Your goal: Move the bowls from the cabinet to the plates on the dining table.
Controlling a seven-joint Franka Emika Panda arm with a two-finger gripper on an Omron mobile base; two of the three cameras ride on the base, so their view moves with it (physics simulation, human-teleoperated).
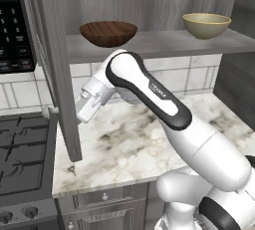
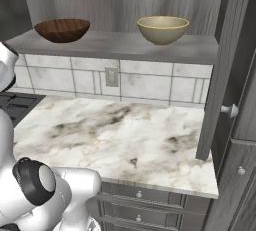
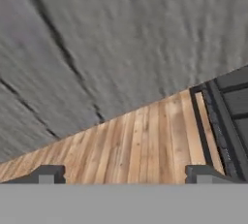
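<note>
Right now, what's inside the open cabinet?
Two bowls on the cabinet shelf: dark brown wood bowl left, tan bowl right, set apart. Anything above that shelf is out of frame.

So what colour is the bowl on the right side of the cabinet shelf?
Glossy tan, olive-yellow bowl; clearest in the right base view.

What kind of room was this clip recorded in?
A rendered home kitchen, by the look of it. A gas stove sits beside a marble worktop over grey drawers, and an open wall cabinet above holds a wooden bowl and a tan bowl.
</note>
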